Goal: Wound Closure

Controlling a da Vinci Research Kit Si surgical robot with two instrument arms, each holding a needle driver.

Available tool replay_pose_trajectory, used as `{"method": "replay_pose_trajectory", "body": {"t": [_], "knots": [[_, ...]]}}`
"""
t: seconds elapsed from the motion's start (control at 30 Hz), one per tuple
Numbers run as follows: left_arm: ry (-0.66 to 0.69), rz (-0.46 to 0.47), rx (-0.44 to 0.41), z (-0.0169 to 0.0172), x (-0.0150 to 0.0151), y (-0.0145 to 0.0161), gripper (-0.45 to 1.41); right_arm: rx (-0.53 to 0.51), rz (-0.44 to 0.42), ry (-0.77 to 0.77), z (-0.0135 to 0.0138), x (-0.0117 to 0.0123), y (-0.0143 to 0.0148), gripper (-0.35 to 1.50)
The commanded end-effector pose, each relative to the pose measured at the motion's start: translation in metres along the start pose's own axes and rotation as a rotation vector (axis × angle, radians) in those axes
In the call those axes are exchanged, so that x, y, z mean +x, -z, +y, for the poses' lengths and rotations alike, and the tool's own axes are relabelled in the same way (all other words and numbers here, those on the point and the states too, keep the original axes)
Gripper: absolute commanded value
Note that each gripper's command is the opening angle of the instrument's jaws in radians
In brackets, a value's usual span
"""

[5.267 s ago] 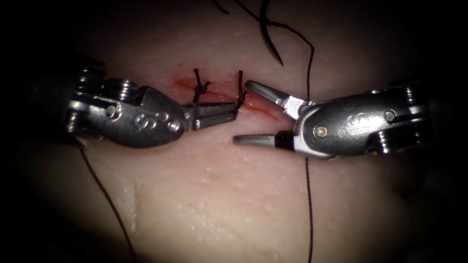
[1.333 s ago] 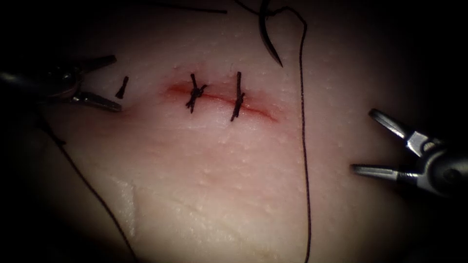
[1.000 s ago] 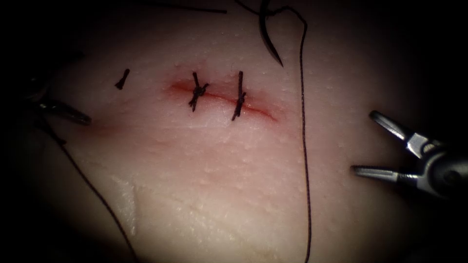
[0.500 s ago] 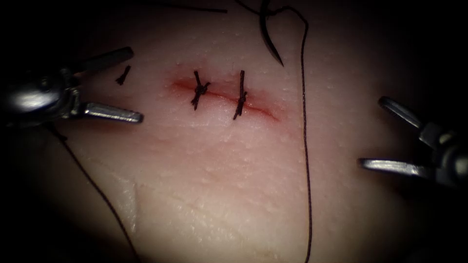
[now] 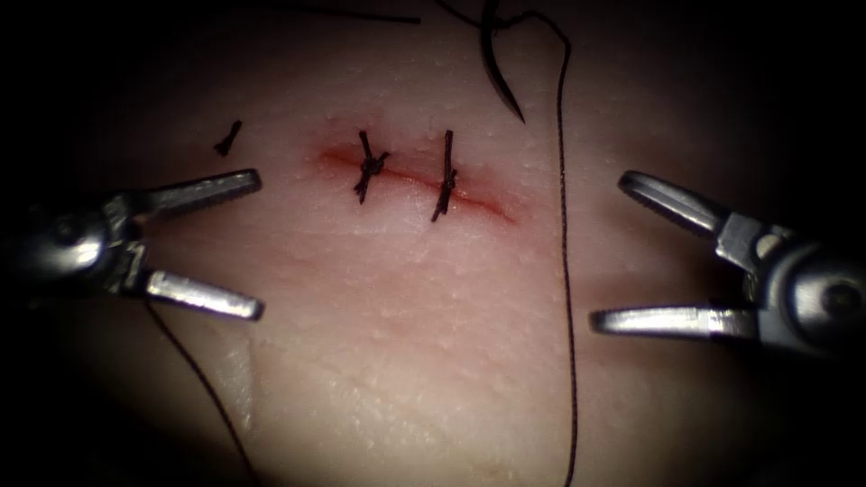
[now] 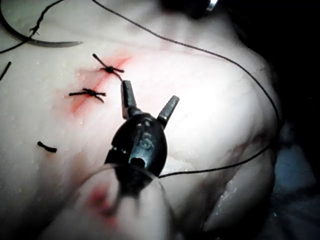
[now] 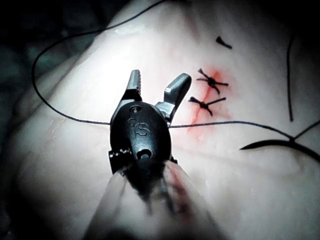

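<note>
Needle (image 5: 494, 63) loose — eye end cropped

needle (image 5: 494, 63) eye end cut off, thread (image 5: 565, 271) leaving frame

The pale pink pork-belly tissue (image 5: 424, 343) looks moist, softly glossy and finely pimpled. Both silvery polished-metal needle-driver tools, left (image 5: 257, 245) and right (image 5: 606, 251), gleam. The dark thin thread (image 5: 566, 271) looks matt and fibrous.
</note>
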Motion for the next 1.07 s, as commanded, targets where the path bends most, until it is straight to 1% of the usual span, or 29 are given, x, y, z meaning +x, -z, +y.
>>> {"method": "replay_pose_trajectory", "body": {"t": [0.03,0.1,0.2,0.33,0.43,0.57,0.77,1.07], "knots": [[0.011,0.002,-0.004,0.0004,-0.0008,-0.0008,0.66,0.002,-0.003,-0.002,-0.0001,-0.0007,-0.0008,1.30],[0.020,0.006,-0.006,0.0001,-0.0010,-0.0010,0.66,0.007,-0.013,-0.001,0.0001,-0.0010,-0.0012,1.30],[0.015,0.016,0.002,0.0003,-0.0012,-0.0012,0.66,0.030,-0.054,0.010,-0.0004,-0.0020,-0.0026,1.30],[0.017,0.011,0.012,0.0001,-0.0010,-0.0012,0.68,0.041,-0.061,0.019,-0.0008,-0.0026,-0.0033,1.30],[0.021,0.007,0.018,-0.0002,-0.0007,-0.0012,0.68,0.045,-0.068,0.022,-0.0006,-0.0031,-0.0034,1.30],[0.023,0.005,0.024,-0.0001,-0.0005,-0.0015,0.68,0.047,-0.070,0.021,-0.0002,-0.0033,-0.0035,1.26],[0.021,0.005,0.024,0.0002,-0.0007,-0.0015,0.71,0.052,-0.079,0.021,0.0000,-0.0034,-0.0040,1.26],[0.019,0.004,0.026,0.0004,-0.0007,-0.0018,0.71,0.056,-0.082,0.025,-0.0003,-0.0035,-0.0044,1.25]]}}
